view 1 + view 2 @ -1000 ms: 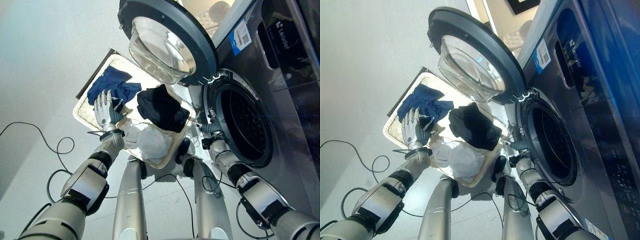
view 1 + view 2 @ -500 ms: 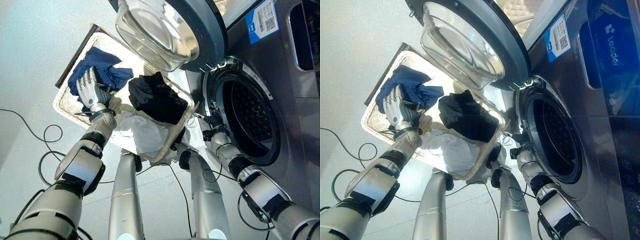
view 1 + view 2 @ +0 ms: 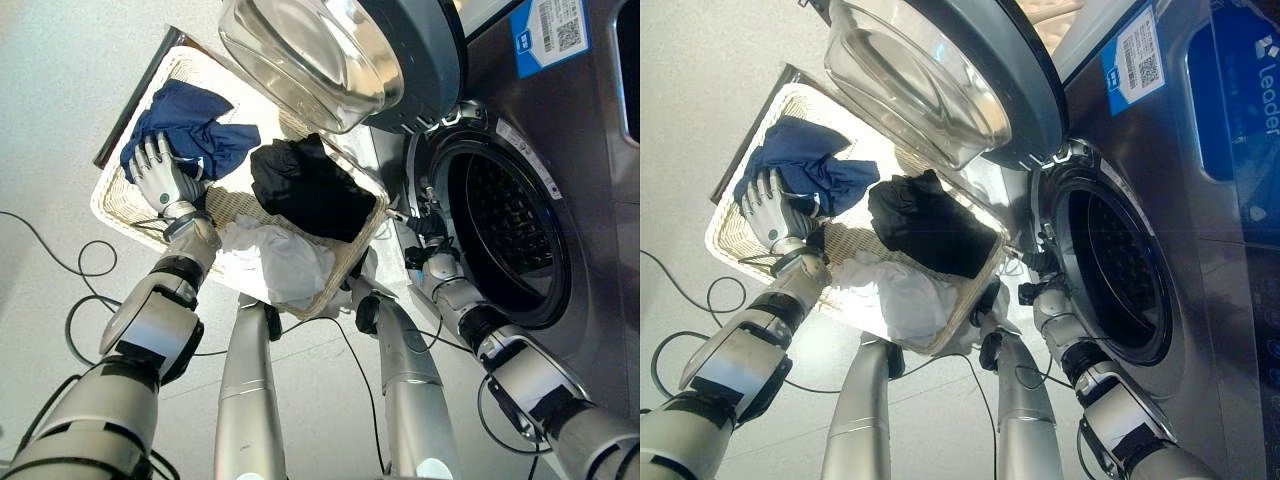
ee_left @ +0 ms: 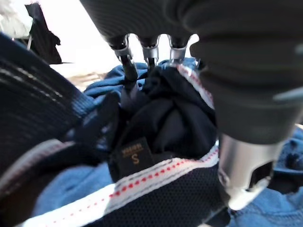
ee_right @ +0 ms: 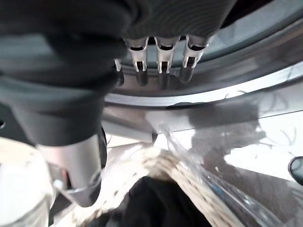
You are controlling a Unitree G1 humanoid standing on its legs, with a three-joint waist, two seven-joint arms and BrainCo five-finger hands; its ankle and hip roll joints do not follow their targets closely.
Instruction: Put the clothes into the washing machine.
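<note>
A wicker laundry basket (image 3: 108, 205) on the floor holds a blue garment (image 3: 190, 125), a black garment (image 3: 310, 190) and a white garment (image 3: 275, 260). My left hand (image 3: 158, 178) is in the basket at the blue garment's near edge. In the left wrist view its fingers (image 4: 127, 59) and thumb (image 4: 246, 165) are spread on the bunched dark blue cloth (image 4: 175, 118), which carries a small label. My right hand (image 3: 428, 232) hovers at the left rim of the washing machine's drum opening (image 3: 510, 220), fingers (image 5: 161, 61) straight and holding nothing.
The washer's round glass door (image 3: 330, 50) hangs open above the basket's far side. The grey machine front (image 3: 590, 150) takes up the right. The basket's corner (image 5: 175, 170) and the black cloth (image 5: 147, 203) lie just beneath my right hand.
The camera has shifted, so the whole picture moved. My left hand slid off the top of the blue garment to its near edge. The right hand stays at the drum rim.
</note>
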